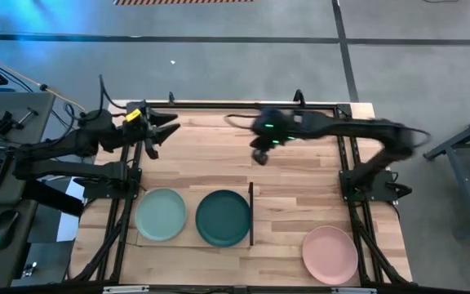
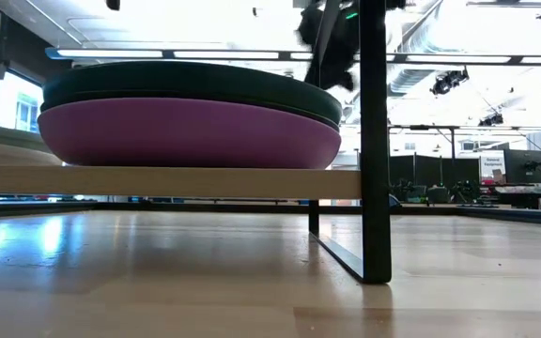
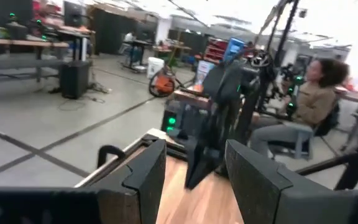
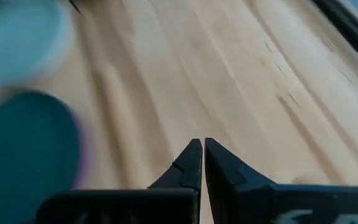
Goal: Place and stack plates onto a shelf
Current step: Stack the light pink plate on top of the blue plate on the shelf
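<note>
The shelf (image 1: 191, 242) is a pale board on dark legs (image 2: 374, 141) at the table's near-left. Two stacks sit on it. The dark teal plate (image 1: 223, 217) lies on the purple plate (image 2: 191, 136). The pale mint plate (image 1: 161, 214) tops the left stack. The pink plate (image 1: 330, 253) rests flat on the tabletop at the near right. White and black plates do not show. My right gripper (image 1: 259, 152) hangs shut and empty above the table's middle, beyond the teal plate (image 4: 27, 149). My left gripper (image 1: 158, 131) is open and empty, raised over the far-left corner.
The dark strip (image 1: 251, 214) edges the shelf's right end. Bare butcher-block tabletop (image 1: 300, 196) lies between the shelf and the pink plate and across the far half. A keyboard and a mouse (image 1: 5, 222) sit on a desk left of the table. A seated person (image 3: 309, 99) shows beyond it.
</note>
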Controlling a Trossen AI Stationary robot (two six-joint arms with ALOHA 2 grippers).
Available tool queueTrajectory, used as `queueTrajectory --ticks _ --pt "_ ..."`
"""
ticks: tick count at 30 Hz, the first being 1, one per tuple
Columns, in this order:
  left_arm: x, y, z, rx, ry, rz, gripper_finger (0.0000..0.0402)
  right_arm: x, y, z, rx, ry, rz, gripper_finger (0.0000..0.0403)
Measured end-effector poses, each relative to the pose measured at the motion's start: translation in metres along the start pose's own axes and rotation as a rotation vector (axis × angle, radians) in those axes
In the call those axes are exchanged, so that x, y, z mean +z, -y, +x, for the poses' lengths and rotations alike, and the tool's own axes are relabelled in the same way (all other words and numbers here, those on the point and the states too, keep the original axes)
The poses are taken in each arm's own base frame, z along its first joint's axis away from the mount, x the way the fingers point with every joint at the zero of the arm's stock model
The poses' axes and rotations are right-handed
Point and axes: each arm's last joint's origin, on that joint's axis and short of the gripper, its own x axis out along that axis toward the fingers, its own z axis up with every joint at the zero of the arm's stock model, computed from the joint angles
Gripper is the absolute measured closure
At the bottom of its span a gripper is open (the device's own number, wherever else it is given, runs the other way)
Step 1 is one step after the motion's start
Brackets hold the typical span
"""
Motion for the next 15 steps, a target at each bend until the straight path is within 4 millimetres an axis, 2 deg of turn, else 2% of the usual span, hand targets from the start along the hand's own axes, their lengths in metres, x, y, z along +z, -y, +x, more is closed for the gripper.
queueTrajectory --ticks 4,8,11,15 --pt "-0.022 0.0 0.012 -0.07 0.064 -0.007 0.0245 -0.035 0.0 -0.037 0.133 0.255 0.108 0.0402" --pt "-0.046 -0.002 0.023 -0.112 0.156 -0.046 0.0245 -0.062 -0.006 -0.061 0.268 0.519 0.137 0.0403" --pt "-0.062 -0.004 0.03 -0.104 0.114 -0.04 0.0245 -0.077 -0.006 -0.069 0.303 0.669 0.141 0.0403" --pt "-0.065 -0.003 0.036 -0.113 0.097 -0.036 0.0245 -0.086 -0.004 -0.073 0.31 0.742 0.155 0.0403"
